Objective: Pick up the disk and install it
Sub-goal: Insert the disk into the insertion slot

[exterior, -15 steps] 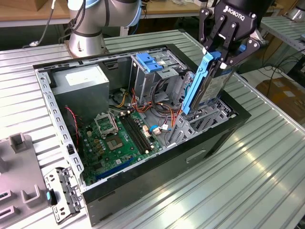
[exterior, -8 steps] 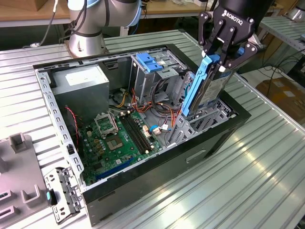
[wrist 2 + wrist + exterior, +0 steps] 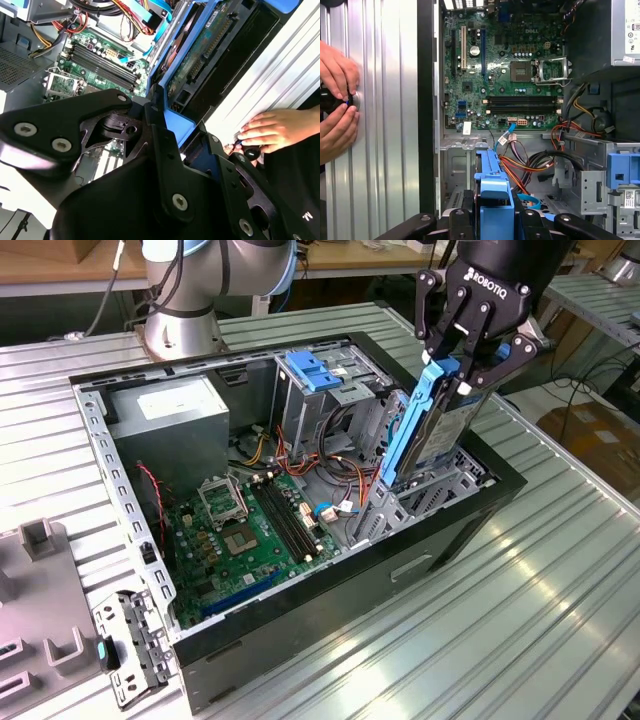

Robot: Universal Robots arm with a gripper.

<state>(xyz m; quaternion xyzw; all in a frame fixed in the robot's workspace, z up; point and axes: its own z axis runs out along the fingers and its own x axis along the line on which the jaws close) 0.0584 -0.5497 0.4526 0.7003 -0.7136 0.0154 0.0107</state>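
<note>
The gripper (image 3: 455, 372) grips the disk (image 3: 443, 435) on edge, tilted, with its lower end at the metal bay (image 3: 445, 490) of the computer case (image 3: 400, 565). Its rail could snag the bay's edge or the cables (image 3: 347, 478); alignment is possibly off, hard to judge.

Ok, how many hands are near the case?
2. In the first wrist view, one hand and the other hand pinch a dark round object over the table, outside the case.
</note>
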